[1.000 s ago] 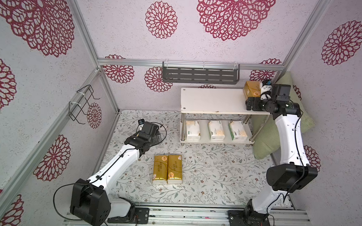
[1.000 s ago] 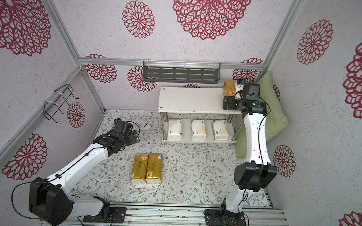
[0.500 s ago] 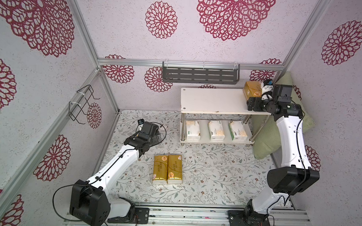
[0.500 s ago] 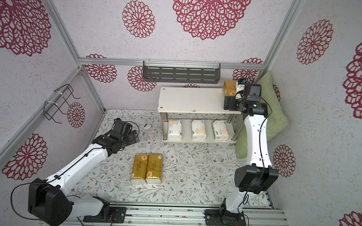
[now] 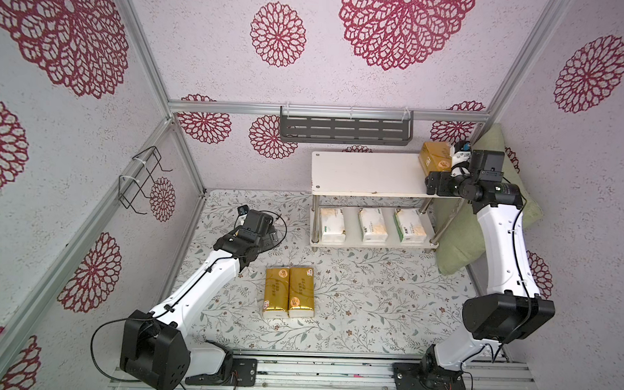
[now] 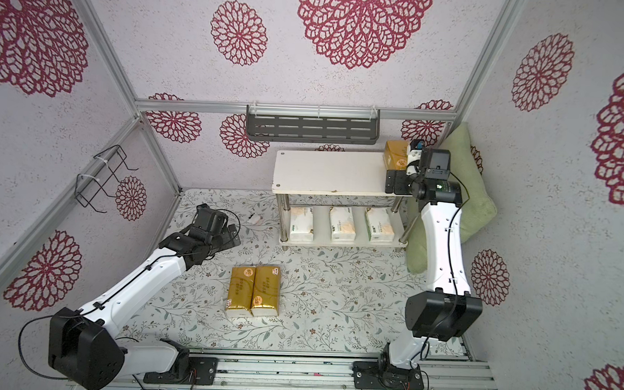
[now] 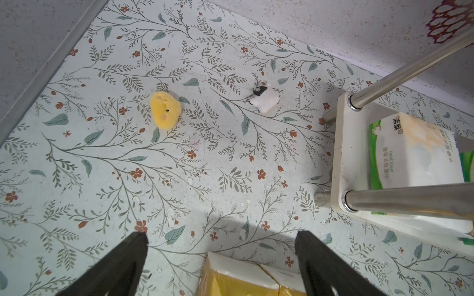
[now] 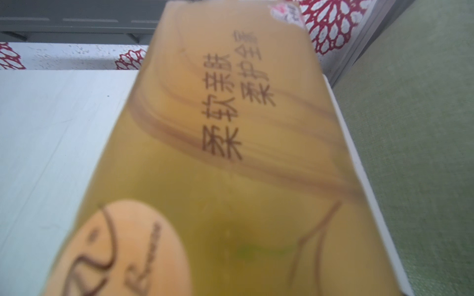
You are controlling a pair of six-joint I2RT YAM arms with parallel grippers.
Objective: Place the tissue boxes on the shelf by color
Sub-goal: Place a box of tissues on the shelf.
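– Top views both show a bench (image 5: 371,294) in leafy print, boxed in by pale walls (image 5: 379,80) with red flower patterns. What's on it?
– A green cushion (image 5: 458,251) in the far right corner, the shelf (image 5: 368,176) along the far edge just beside it. A grey rack (image 5: 345,129) hangs on the back wall, a black wire rack (image 5: 139,182) on the left wall.
– The tissues?
– Three white packs (image 5: 372,224) in a row on the shelf's lower board, gaps between them. One gold pack (image 5: 434,160) at the top board's far right corner. Two gold packs (image 5: 289,291) side by side, touching, around the bench's middle.
– The arms?
– The left gripper (image 7: 221,235) hangs over the bench's left side, jaws wide apart, holding nothing. The right gripper (image 5: 441,179) is right at the pack on the top board; the right wrist view is filled by that blurred pack (image 8: 230,179), fingers hidden, but its jaws are wide open, not gripping it.
– Smaller things?
– A yellow lump (image 7: 165,112) and a white scrap (image 7: 264,100) on the bench left of the shelf, too small to identify.
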